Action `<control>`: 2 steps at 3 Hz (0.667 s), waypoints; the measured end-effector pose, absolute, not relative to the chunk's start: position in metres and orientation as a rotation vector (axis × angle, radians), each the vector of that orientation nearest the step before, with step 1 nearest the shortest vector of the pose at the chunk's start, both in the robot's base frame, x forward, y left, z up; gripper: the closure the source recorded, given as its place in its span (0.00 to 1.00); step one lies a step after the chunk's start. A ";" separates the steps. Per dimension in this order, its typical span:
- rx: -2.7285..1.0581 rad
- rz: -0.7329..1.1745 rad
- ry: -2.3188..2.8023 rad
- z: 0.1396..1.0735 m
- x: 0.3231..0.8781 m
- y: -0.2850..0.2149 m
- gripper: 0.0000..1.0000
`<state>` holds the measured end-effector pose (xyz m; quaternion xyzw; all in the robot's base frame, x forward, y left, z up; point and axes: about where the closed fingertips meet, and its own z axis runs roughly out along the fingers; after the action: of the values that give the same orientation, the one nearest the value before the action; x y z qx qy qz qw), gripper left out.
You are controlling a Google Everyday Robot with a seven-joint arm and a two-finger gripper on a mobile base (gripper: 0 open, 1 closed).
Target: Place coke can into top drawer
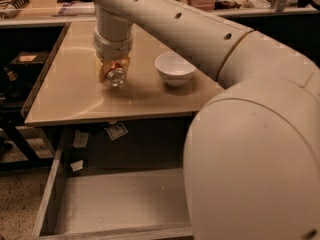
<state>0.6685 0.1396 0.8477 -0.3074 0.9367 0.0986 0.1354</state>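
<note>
**Gripper Status: Clamped on Coke Can Above Tabletop**

The gripper (114, 72) is located over the left-centre area of the beige table (65, 101), suspended from a white wrist section that descends vertically from the arm (250, 134). The fingers (102, 74) are closed against the sides of the coke can (115, 76), which is held between them. The can is tipped so that one silver end is presented toward the camera; only a small patch of red is seen above that end, between the fingers. A shadow is cast on the tabletop just beside the can, to its right. Whether the can rests on the surface or is held clear of it cannot be determined.

A white bowl (175, 69) is positioned upright on the table, near the gripper on its right and not in contact with it.

The top drawer (50, 199) is pulled out below the front edge of the table. Its flat grey bottom and low left wall are exposed; its right portion is hidden behind the arm. The can is held well apart from the drawer, above and behind it.

Paper labels (116, 131) are seen in the dark recess between the table edge and the drawer.
</note>
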 end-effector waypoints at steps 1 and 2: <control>-0.815 0.267 2.725 0.854 0.632 0.121 1.00; -0.672 0.267 2.784 0.847 0.593 0.087 1.00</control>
<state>0.5931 0.0875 0.8469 -0.2317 0.9593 0.0922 0.1324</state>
